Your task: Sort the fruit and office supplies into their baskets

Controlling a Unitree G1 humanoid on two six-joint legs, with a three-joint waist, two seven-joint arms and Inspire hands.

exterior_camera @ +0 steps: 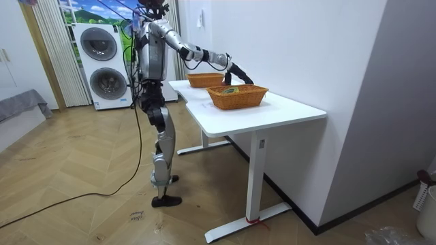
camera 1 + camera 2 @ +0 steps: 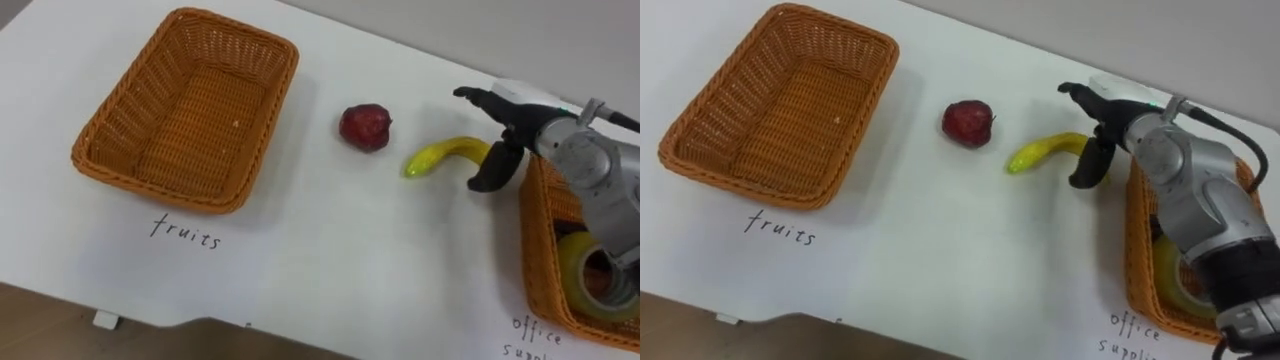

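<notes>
An empty wicker basket (image 2: 290, 62) with "fruits" handwritten in front of it stands at the left of the white table (image 2: 330, 260). A dark red apple (image 2: 365, 127) lies in the middle. To its right lies a yellow banana (image 2: 440, 155). My right hand (image 2: 512, 128) hovers over the banana's right end. It is open, with the fingers stretched forward and the thumb pointing down beside the fruit. A second wicker basket (image 2: 533, 262), labelled for office supplies, stands at the right under my forearm, with a roll of tape (image 2: 585, 272) inside.
The table's front edge (image 2: 150, 322) runs close along the bottom, with floor beyond it. In the room view I stand at the table's long side, a wall (image 1: 306, 47) behind it and washing machines (image 1: 102, 64) behind me.
</notes>
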